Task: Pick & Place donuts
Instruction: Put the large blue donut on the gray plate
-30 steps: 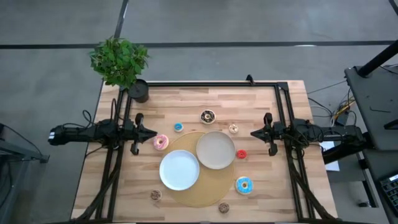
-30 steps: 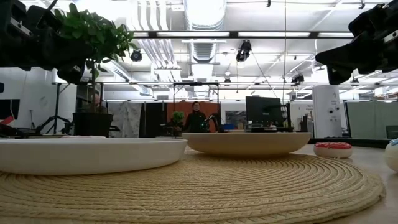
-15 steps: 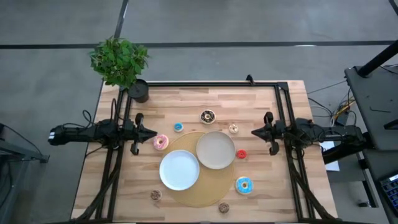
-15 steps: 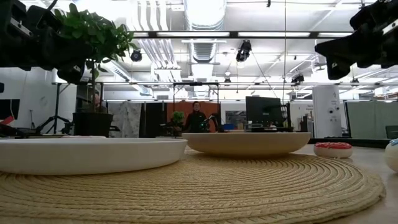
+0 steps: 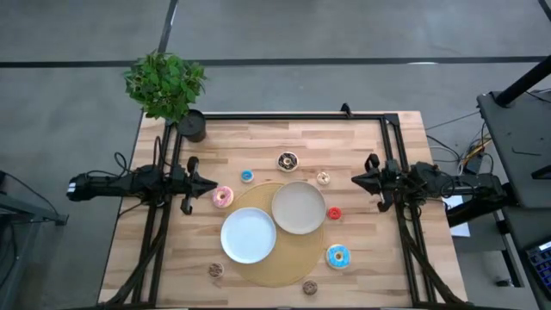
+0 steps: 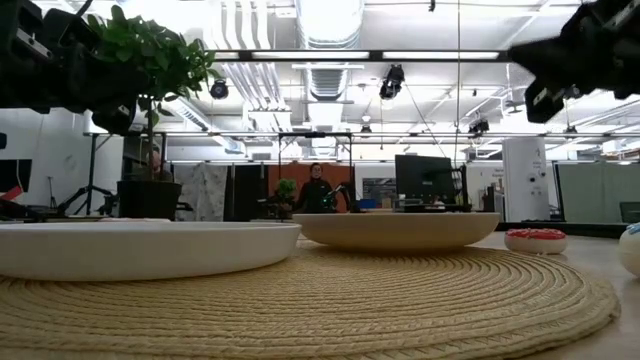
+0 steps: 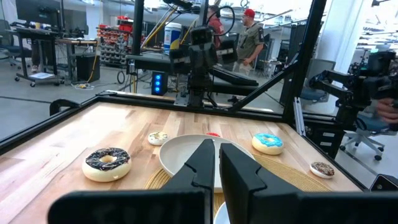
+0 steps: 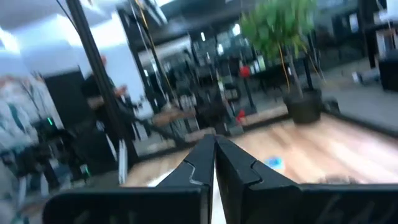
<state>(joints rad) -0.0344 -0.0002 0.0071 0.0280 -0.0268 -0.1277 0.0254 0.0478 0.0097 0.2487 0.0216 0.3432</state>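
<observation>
High view: we hold left hand (image 5: 209, 183) and right hand (image 5: 356, 181) closed, empty, flanking the beige plate (image 5: 299, 207), donuts unpicked.

Robotics lab/workshop: open hall w/ exposed ceiling ducts (image 6: 330, 30), concrete floor (image 5: 344, 30), equipment racks (image 7: 118, 46), monitor (image 6: 420, 180), people (image 7: 249, 37) beyond the desk (image 5: 258, 138).
</observation>
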